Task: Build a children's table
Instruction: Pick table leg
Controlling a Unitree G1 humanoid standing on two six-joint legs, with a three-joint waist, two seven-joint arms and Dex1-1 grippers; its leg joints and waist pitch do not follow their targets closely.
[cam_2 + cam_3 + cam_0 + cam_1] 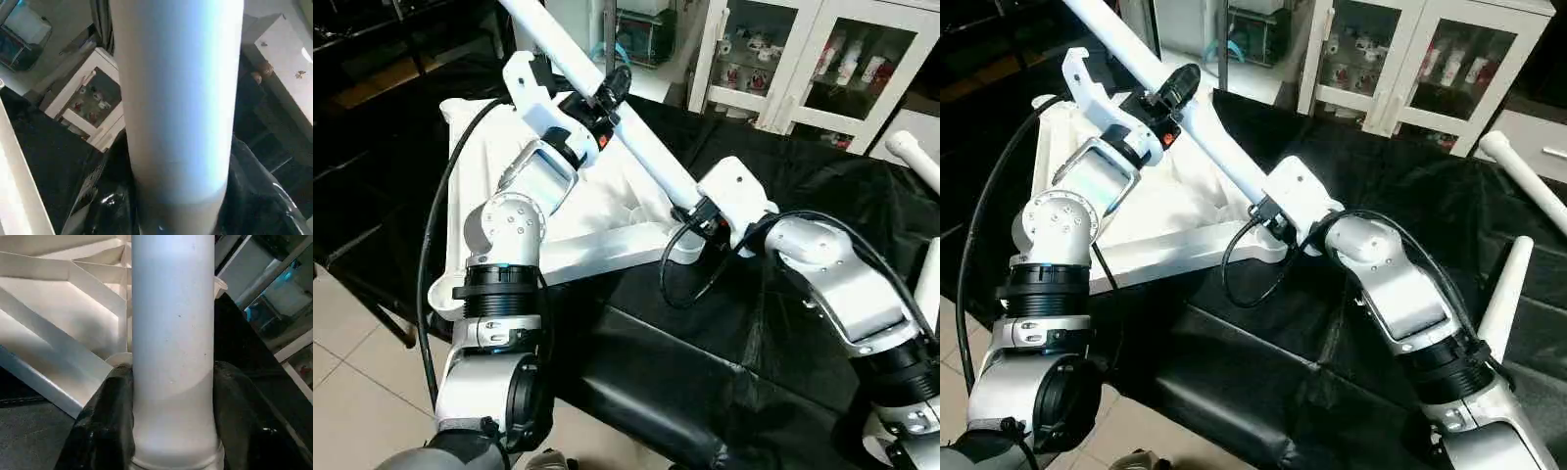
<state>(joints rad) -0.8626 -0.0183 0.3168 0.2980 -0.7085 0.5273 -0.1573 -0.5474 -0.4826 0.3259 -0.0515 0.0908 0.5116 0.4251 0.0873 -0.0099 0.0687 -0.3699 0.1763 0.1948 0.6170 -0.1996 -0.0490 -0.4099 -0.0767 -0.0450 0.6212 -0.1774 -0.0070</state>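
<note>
Both tools, left [610,95] and right [697,217], clamp one slanted leg [646,147] over the tabletop [597,211].

Looks like a robotics lab or demo room, not anyone's home. The work table [783,186] is draped in black cloth, with pale tiled floor [352,372] underneath. Behind it sit white cabinets with glass doors [847,59] full of small figurines and boxes, more showroom display than storage. There's a dark bench or desk [372,49] off to the side, and the humanoid's silver forearm [1400,284] with a loose black cable [435,225] pretty much gives it away.
</note>
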